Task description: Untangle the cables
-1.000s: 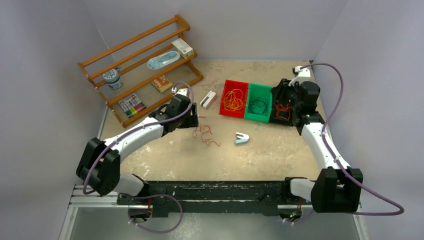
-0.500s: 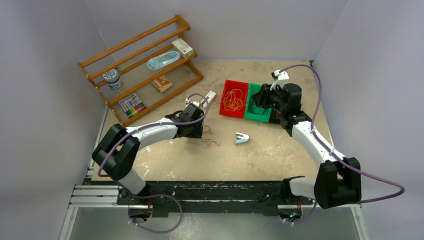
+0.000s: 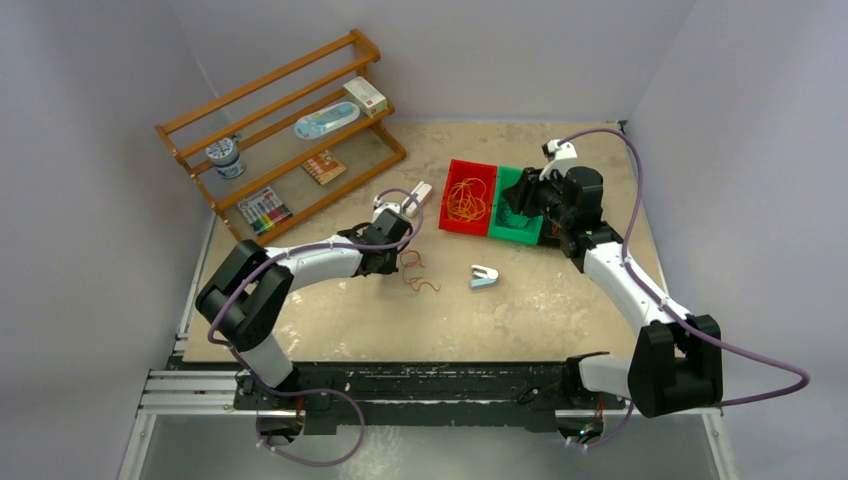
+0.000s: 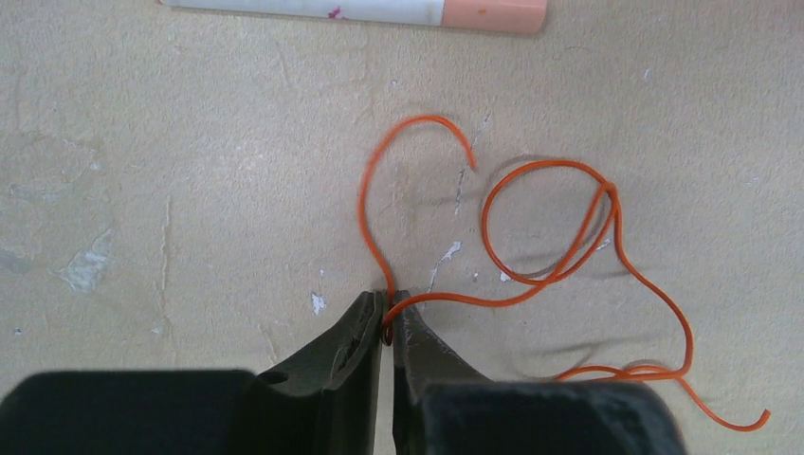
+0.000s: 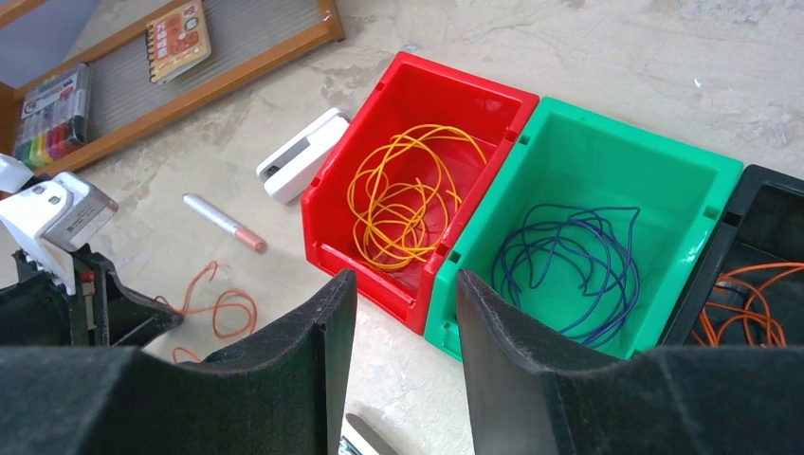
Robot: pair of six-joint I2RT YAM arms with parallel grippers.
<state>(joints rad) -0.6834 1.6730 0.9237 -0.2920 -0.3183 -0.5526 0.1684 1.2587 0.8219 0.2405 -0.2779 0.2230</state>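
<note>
So there are three little bins in a row on the far right part of the table [image 3: 560, 310], touching side by side. The red bin [image 5: 417, 95] is leftmost and has a loopy yellow-orange cable [image 5: 408, 204] bunched in it. The green bin [image 5: 616, 142] in the middle holds a dark blue cable [image 5: 578, 248], also coiled loosely. The black bin [image 5: 749, 204] is on the right, and I can only see a corner of it up close, with a second orange cable [image 5: 749, 303] inside.

The one not in a bin is the loose orange cable [image 4: 608, 194]. It's lying flat on the bare table left of the red bin, in a couple of loops that cross over each other. The left gripper [image 4: 387, 318] is down on it with the jaws pinched together on the wire right at their tips.

The right gripper [image 5: 406, 284] hangs over the near side of the red and green bins, fingers spread apart with nothing between them.

Other stuff: a marker [image 5: 225, 223] and a white boxy gadget [image 5: 303, 156] lie on the table just left of the red bin. A wooden rack [image 3: 270, 85] sits in the far left corner with small odds and ends on it.
</note>
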